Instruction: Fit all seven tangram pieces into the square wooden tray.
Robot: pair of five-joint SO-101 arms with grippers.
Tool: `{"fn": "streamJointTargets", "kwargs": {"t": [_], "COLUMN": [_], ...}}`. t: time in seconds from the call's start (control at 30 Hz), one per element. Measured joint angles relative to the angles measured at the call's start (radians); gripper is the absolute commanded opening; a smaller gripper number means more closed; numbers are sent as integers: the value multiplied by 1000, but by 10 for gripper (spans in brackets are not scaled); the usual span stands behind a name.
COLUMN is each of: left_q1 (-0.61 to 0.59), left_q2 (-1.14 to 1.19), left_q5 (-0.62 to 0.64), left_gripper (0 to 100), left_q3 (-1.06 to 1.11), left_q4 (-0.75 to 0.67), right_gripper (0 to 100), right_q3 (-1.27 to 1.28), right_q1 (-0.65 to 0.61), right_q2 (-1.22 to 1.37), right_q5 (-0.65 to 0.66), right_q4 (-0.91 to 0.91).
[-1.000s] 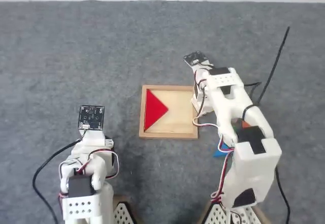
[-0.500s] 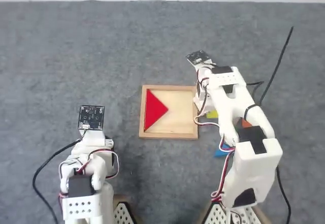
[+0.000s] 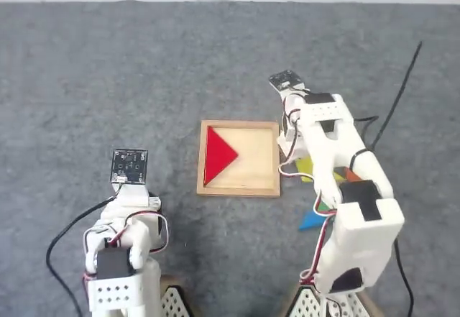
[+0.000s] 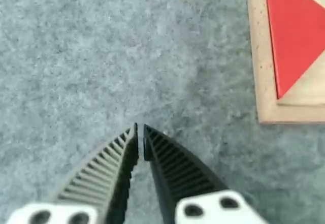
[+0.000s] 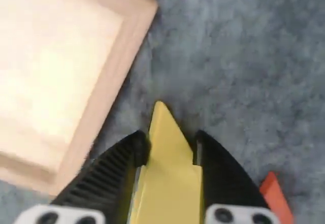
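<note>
The square wooden tray (image 3: 239, 187) lies mid-table with a red triangle (image 3: 218, 154) in its left half. In the left wrist view the same tray (image 4: 261, 92) and red triangle (image 4: 294, 31) appear at the edge. My right gripper (image 5: 170, 137) is shut on a yellow piece (image 5: 167, 168), held just off the tray's corner (image 5: 122, 56). From above, the yellow piece (image 3: 303, 166) peeks out beside the right arm, right of the tray. An orange piece (image 5: 274, 193) lies on the mat nearby. My left gripper (image 4: 139, 130) is shut, empty, over bare mat left of the tray.
Grey felt mat (image 3: 108, 72) covers the table. A blue piece (image 3: 310, 221) and an orange piece (image 3: 351, 175) lie under the right arm, right of the tray. The left arm's base (image 3: 118, 259) stands at the front left.
The right arm has shifted slightly to the right and back, bringing the yellow piece into sight beside the tray. The left arm has not moved.
</note>
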Motion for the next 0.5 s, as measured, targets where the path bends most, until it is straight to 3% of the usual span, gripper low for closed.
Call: {"fn": "streamJointTargets", "kwargs": {"t": [0.1, 0.23, 0.5], "left_q1": [0, 0, 0], "left_q2": [0, 0, 0], "left_q5": [0, 0, 0], "left_gripper": [18, 18, 18], "left_q3": [0, 0, 0], "left_q4": [0, 0, 2], "right_gripper": [325, 322, 312], "right_q3": [74, 167, 203], "right_q1": [-8, -43, -11], "right_q2": [-49, -95, -112], "right_q5": [167, 308, 350], "right_q4": [51, 60, 49]}}
